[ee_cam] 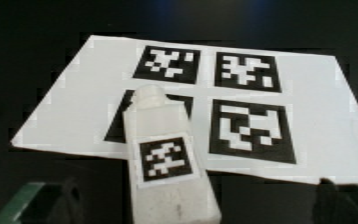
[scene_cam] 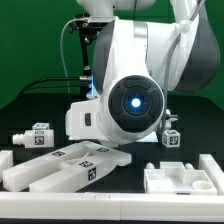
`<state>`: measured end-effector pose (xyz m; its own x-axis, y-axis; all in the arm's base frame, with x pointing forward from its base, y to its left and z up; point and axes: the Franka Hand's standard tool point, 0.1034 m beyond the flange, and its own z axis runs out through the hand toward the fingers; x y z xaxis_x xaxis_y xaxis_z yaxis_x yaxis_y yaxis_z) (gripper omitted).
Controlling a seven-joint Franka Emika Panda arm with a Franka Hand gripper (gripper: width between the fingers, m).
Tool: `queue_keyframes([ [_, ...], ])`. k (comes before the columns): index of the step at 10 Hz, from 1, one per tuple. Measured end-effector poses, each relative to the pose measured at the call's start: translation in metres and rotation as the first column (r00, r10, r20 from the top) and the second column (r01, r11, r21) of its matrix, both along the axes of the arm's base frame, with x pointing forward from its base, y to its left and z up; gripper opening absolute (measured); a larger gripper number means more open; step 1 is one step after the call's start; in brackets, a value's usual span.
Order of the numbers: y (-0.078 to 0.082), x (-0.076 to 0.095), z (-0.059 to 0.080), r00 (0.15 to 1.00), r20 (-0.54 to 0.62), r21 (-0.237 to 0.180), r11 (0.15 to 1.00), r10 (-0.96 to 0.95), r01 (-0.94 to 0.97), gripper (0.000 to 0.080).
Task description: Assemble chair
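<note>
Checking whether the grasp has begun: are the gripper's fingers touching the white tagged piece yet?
Apart. The wrist view shows the open gripper straddling the white tagged piece, with a dark gap between the piece and each finger.

Robot arm (scene_cam: pixel 140 60): smooth, glossy white plastic shell w/ a dark, shiny disc (scene_cam: pixel 133 102) at front. Chair bars (scene_cam: pixel 62 166), near left, and leg (ee_cam: pixel 163 150): matt white plastic, smooth-faced, w/ printed b/w tags. Marker board (ee_cam: pixel 96 85): thin, flat, matt white, paper-like, printed b/w. Table (scene_cam: pixel 138 172): black, matt. Backdrop (scene_cam: pixel 30 40), far side: green, matt; material unclear.
</note>
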<state>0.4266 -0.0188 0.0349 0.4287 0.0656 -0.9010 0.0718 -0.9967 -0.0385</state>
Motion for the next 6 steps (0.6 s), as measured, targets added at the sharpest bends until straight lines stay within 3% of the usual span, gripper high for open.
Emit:
queue_keyframes([
  [3, -0.003, -0.016, -0.005, 0.996, 0.093, 0.027, 0.999, 0.015, -0.018, 0.0649],
  [6, -0.002, -0.027, -0.009, 0.996, 0.091, 0.026, 1.0, 0.014, -0.016, 0.0649],
])
